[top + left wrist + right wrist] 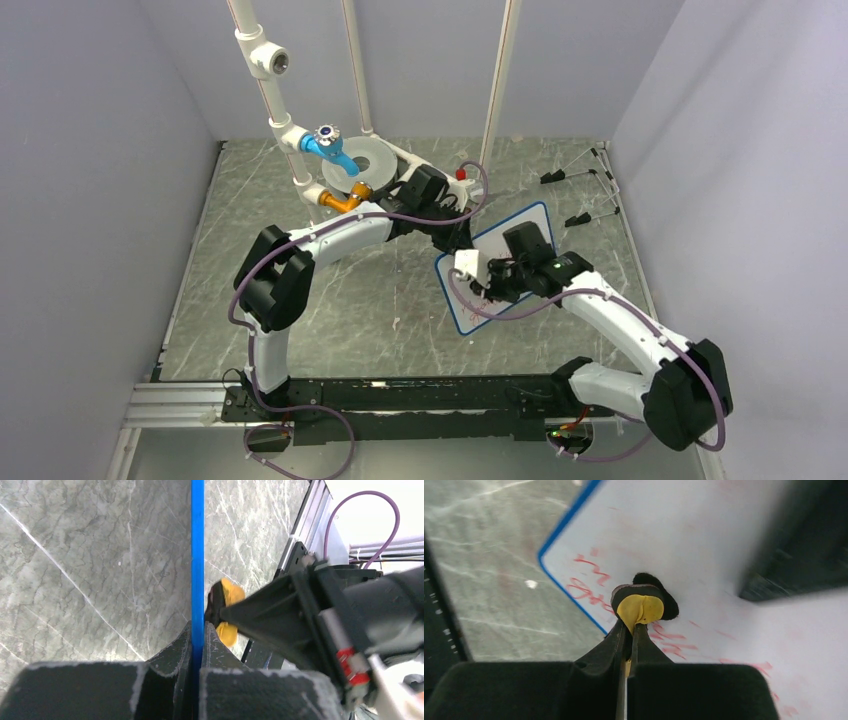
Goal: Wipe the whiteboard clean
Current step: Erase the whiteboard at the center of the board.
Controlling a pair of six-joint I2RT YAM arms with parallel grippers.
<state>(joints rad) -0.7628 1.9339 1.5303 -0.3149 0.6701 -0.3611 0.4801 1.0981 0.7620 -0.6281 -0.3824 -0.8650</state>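
Note:
The whiteboard (497, 238) has a blue rim and is held up tilted above mid-table. Red handwriting (589, 580) covers the part of its face near the corner in the right wrist view. My left gripper (455, 238) is shut on the board's blue rim (198, 555), which shows edge-on between its fingers (198, 637). My right gripper (629, 630) is shut on a yellow eraser (640, 607) whose black felt presses on the board among the red marks. In the top view this gripper (492, 285) is over the board's near-left part. The eraser (227, 595) also shows in the left wrist view.
A round grey disc (358, 160), a blue tap (328, 145), an orange fitting (340, 200) and white pipes (270, 60) stand at the back. Black clips (580, 180) lie back right. A metal rail (400, 395) runs along the near edge. Walls close in on both sides.

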